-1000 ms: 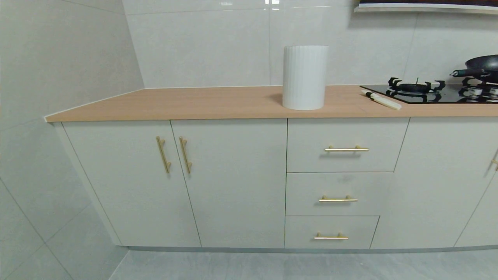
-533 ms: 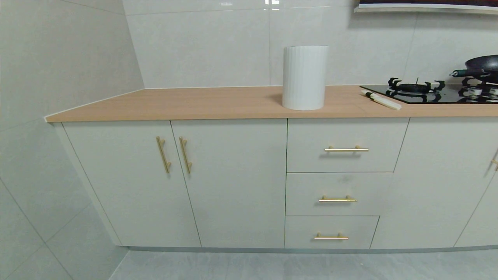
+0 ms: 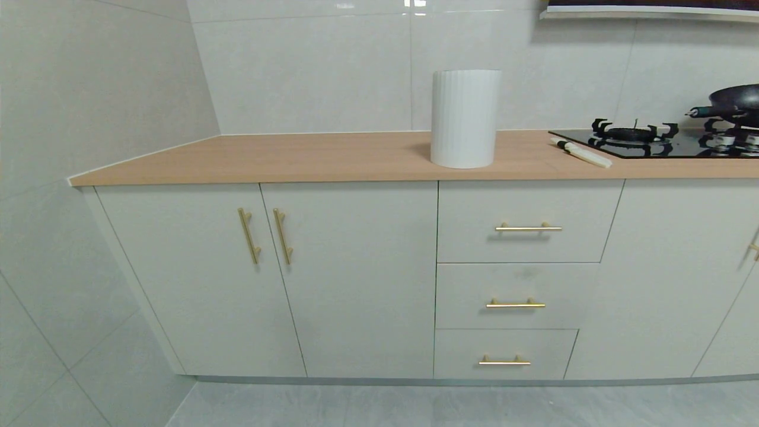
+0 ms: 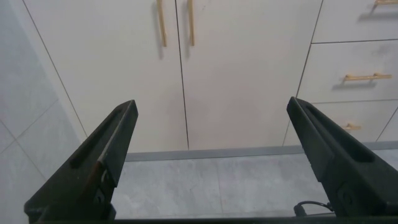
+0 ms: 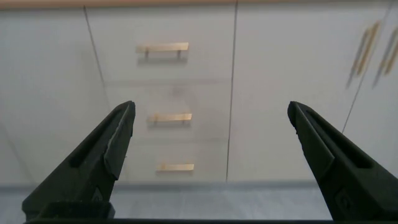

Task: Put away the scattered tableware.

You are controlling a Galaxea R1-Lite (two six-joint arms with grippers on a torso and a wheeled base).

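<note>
My left gripper (image 4: pixel 210 106) and right gripper (image 5: pixel 210 106) hang spread wide and empty, low before the cabinet doors (image 4: pixel 249 74) and the drawers (image 5: pixel 193 68). The white utensil (image 3: pixel 581 152) lies flat on the countertop (image 3: pixel 296 157), just beside the hob (image 3: pixel 652 147) and right of the ribbed white holder (image 3: pixel 465 118). Rising carelessly, I could clip the counter edge or skid the utensil onto the hob. The head view gives me the countertop; the wrist views give cabinet fronts up close.
</note>
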